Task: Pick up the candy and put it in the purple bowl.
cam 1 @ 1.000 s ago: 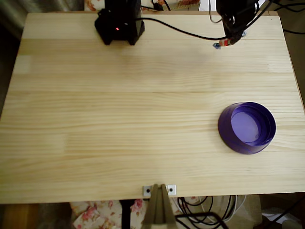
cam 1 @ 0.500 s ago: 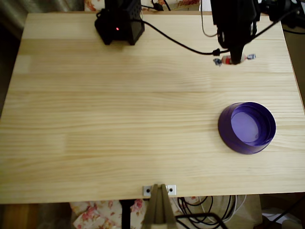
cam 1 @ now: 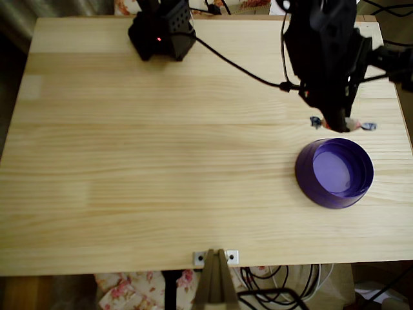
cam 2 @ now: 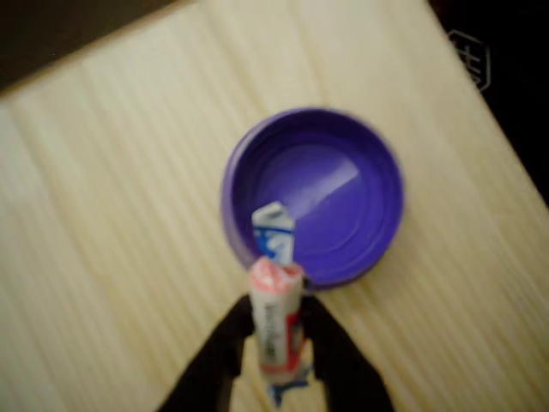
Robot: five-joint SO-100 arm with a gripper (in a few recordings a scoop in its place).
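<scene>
Candy (cam 2: 274,322) sits pinched between the closed fingers of the gripper (cam 2: 276,343), seemingly above the near rim of the purple bowl (cam 2: 377,232). Released now, it could clip the wall and land on the table (cam 1: 161,161).

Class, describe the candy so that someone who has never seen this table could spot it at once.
Start at the purple bowl near the right edge of the wooden table in the overhead view. Just above its rim, the black gripper holds the candy: a slim white sweet with red and blue marks and twisted ends.
</scene>
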